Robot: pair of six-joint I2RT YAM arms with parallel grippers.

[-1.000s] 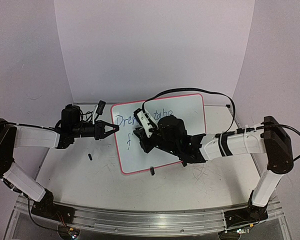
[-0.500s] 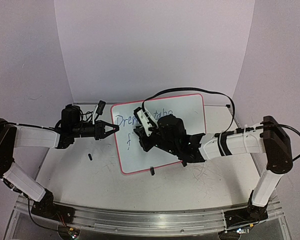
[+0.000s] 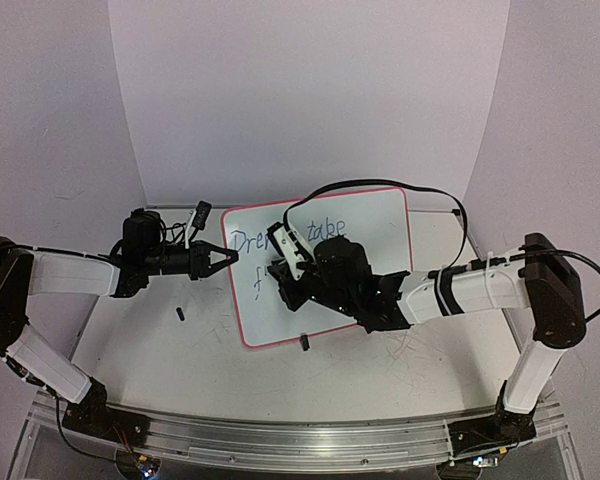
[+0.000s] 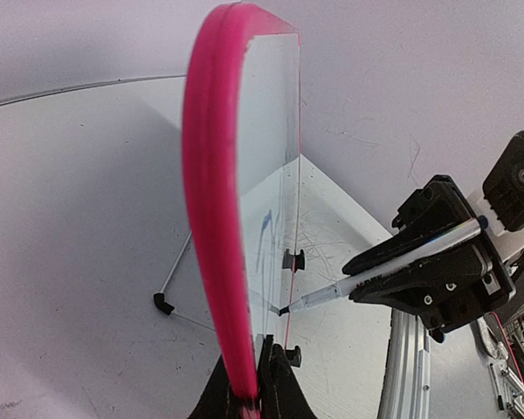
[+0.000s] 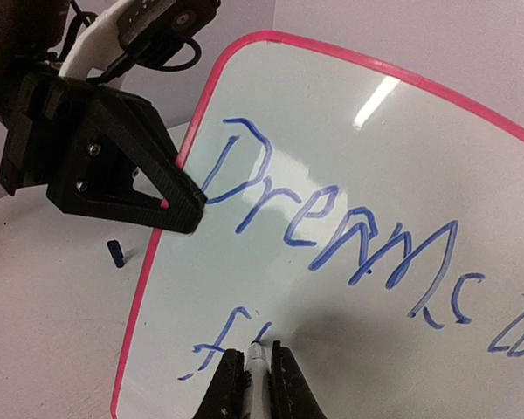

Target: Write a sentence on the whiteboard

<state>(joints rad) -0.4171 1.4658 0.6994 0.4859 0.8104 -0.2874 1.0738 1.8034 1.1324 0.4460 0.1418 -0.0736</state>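
Note:
The whiteboard (image 3: 375, 235) with its pink-red rim stands tilted on the table. Blue writing fills its top line, and a few strokes begin a second line (image 5: 236, 327). My left gripper (image 3: 228, 257) is shut on the board's left edge; the left wrist view looks along that pink rim (image 4: 211, 218) from the clamped jaws (image 4: 260, 384). My right gripper (image 5: 256, 353) is shut on a white marker (image 5: 257, 377). The marker's dark tip touches the board at the second line. The marker (image 4: 393, 259) also shows from the side, tip on the board.
A small dark marker cap (image 3: 180, 313) lies on the table left of the board. One black clip foot (image 3: 304, 343) sits at the board's near edge. A black cable (image 3: 380, 185) arcs over the board's far side. White backdrop walls enclose the table.
My right gripper with the marker has shifted slightly down, uncovering more of the top line's last word. The left gripper and the board have not moved.

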